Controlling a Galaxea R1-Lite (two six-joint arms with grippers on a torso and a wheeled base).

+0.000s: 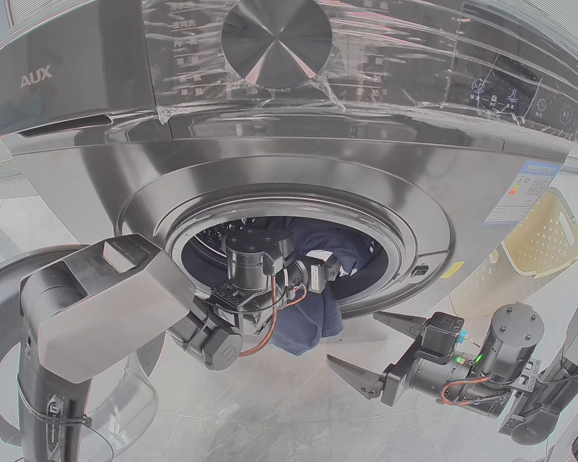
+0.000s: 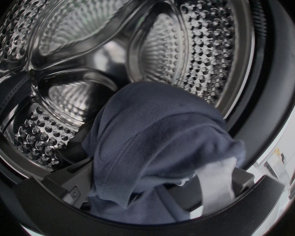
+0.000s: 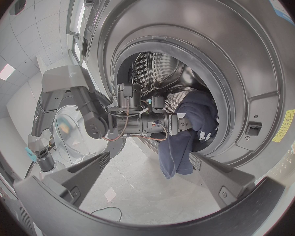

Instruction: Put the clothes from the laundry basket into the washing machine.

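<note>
A navy garment (image 1: pixel 311 328) hangs half in and half out of the washing machine's round opening (image 1: pixel 398 239), its lower part drooping over the rim toward the floor. My left gripper (image 1: pixel 334 265) is at the mouth of the drum (image 2: pixel 160 49). The garment (image 2: pixel 154 138) lies draped over it. The fingers (image 2: pixel 68 184) stand wide apart under the cloth, so the left gripper (image 2: pixel 154 184) is open. From the side, the left gripper (image 3: pixel 186 123) is pushed into the garment (image 3: pixel 175 154). My right gripper (image 1: pixel 353 338) hangs open and empty below and to the right of the opening.
The machine's glass door (image 1: pixel 125 405) is swung open on the left, behind my left arm. A cream perforated laundry basket (image 1: pixel 539 245) stands to the right of the machine. Grey tiled floor (image 1: pixel 289 412) lies in front.
</note>
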